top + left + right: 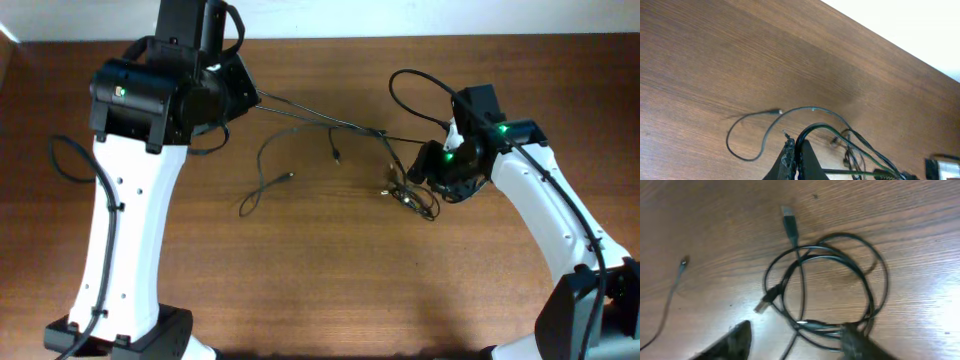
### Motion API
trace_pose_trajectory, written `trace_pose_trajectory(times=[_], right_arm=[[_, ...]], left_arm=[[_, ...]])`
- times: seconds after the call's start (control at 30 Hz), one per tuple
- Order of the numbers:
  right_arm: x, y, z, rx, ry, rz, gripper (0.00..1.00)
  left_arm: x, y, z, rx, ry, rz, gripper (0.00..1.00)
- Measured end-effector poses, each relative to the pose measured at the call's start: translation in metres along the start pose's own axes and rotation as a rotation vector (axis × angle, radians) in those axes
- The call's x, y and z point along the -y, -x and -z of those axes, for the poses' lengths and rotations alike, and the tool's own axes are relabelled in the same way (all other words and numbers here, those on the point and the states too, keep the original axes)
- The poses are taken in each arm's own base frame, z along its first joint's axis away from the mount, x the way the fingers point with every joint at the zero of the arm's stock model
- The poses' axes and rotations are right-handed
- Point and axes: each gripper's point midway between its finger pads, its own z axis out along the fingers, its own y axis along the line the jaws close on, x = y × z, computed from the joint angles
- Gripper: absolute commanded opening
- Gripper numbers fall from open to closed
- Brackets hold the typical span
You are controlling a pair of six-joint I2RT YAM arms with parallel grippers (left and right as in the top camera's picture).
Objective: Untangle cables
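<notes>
Overhead, two arms reach over the brown surface [320,290]. The left pincer [243,95] is mostly hidden under its own arm, so its jaws cannot be read from this view. Thin black strands run from it across to the cables [408,194], bunched just beside the right pincer [432,168]. How many cords make up the bunch cannot be counted. Two loose ends lie apart on the wood between the arms.

Next, the left wrist view, cut off at the bottom, shows the left pincer [794,159] pressed shut on the cables [812,126], which arch up out of it in a small loop. One free strand curls away to the left and ends in a small plug. The tangle at the lower right is too dark to sort out.

Lastly, the right wrist view is soft and blurred. The right pincer [795,344] stands wide, both tips cropped by the lower edge. The cables [812,325] lie coiled on the surface, with strands crossing between the tips. Three plug ends show.
</notes>
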Motion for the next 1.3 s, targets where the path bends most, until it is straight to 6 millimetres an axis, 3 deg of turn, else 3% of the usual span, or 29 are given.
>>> trace_pose_trajectory(times=[0.13, 0.23, 0.3, 0.43, 0.57, 0.63, 0.77, 1.0, 1.07, 1.3], right_arm=[[0.007, 0.001, -0.002, 0.010, -0.035, -0.012, 0.74], [0.013, 0.003, -0.003, 0.020, -0.064, -0.020, 0.88], [0.019, 0.004, -0.005, 0.025, -0.085, -0.031, 0.91], [0.038, 0.011, -0.006, 0.046, -0.141, -0.076, 0.94], [0.042, 0.014, -0.005, 0.056, -0.154, -0.087, 0.98], [0.041, 0.013, -0.006, 0.052, -0.146, -0.081, 1.00], [0.038, 0.012, -0.006, 0.047, -0.135, -0.071, 0.99], [0.030, 0.020, -0.012, 0.027, -0.018, -0.009, 0.99], [0.026, 0.018, -0.014, 0.006, 0.020, 0.019, 0.99], [-0.015, 0.010, -0.004, -0.035, 0.253, 0.142, 0.98]], left_arm=[[-0.005, 0.001, -0.006, -0.005, 0.029, 0.003, 0.00], [-0.004, -0.001, -0.008, -0.020, 0.022, 0.005, 0.00], [0.000, -0.002, -0.008, -0.043, -0.021, -0.028, 0.00], [0.027, -0.009, -0.003, -0.110, -0.235, -0.247, 0.00], [0.023, -0.014, -0.003, -0.129, -0.232, -0.293, 0.00], [0.010, -0.017, -0.005, -0.145, -0.159, -0.233, 0.00], [0.006, -0.016, -0.006, -0.142, -0.127, -0.174, 0.00], [0.039, -0.008, 0.008, -0.126, -0.379, -0.305, 0.00], [0.041, -0.007, 0.011, -0.118, -0.398, -0.322, 0.00], [0.004, 0.005, 0.003, -0.073, -0.170, -0.201, 0.00]])
